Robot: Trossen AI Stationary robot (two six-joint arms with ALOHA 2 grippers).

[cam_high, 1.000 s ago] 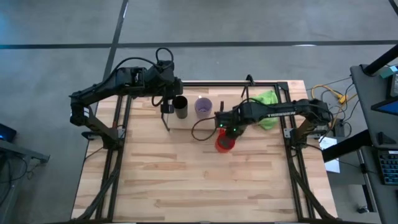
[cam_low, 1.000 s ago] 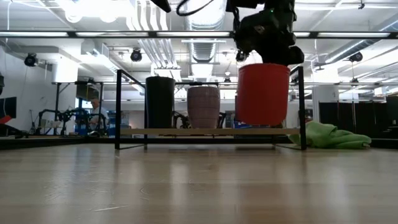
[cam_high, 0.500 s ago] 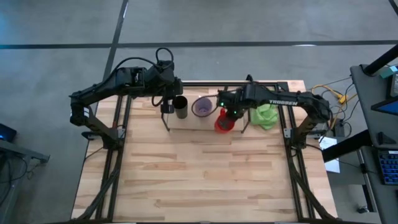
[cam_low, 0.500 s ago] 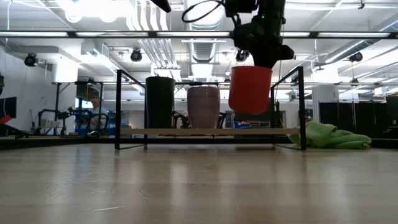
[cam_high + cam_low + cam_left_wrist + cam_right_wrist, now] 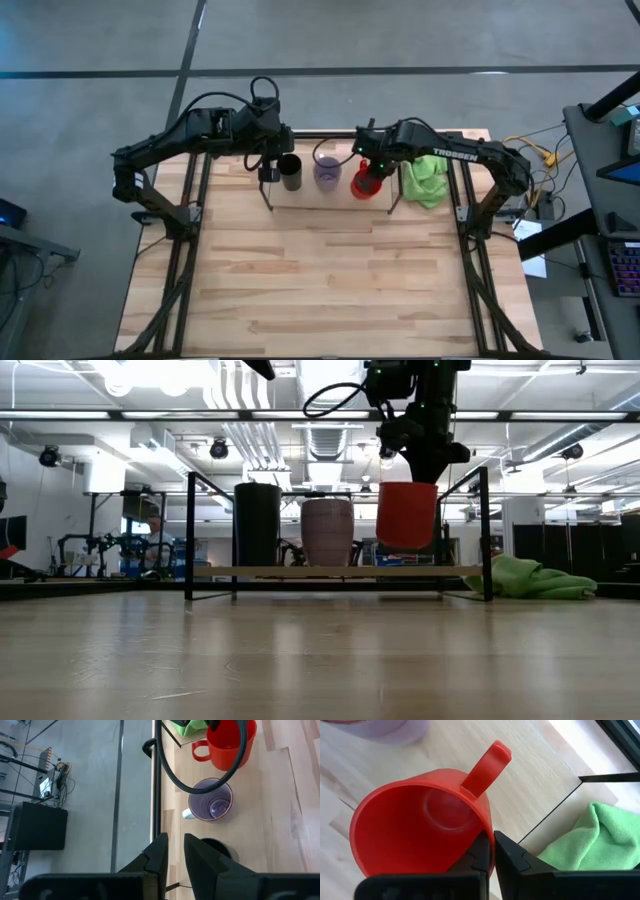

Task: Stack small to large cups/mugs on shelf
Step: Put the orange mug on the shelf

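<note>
Here the right hand (image 5: pixel 418 472) is clenched on the rim of the red mug (image 5: pixel 406 515), one finger inside the wall and one outside, as the right wrist view shows plainly. The mug hangs just above the wooden board of the shelf (image 5: pixel 330 571), at its right end, not yet touching down by the look of the low view. The black tumbler (image 5: pixel 257 523) and the pale purple cup (image 5: pixel 328 531) stand on the board to its left, each apart from the next.

To finish this step well, I judge the mug should come straight down until its base sits flat on the board, kept level so it does not tip when let go, with a clear gap left beside the purple cup. The fingers should then part only slightly and lift straight up, since one sits inside the mug and could drag it over. The handle (image 5: pixel 486 762) juts out only a short way round the rim from the fingers, so they should keep clear of it.

The left hand (image 5: pixel 268 172) waits beside the tumbler at the shelf's left end, fingers nearly together and gripping nothing. The shelf's upper black rod runs close to the right arm, a thing to avoid on the way out. A green cloth (image 5: pixel 424 177) lies bunched on the bench (image 5: pixel 330 280) just past the shelf's right end, near but not in the path.
</note>
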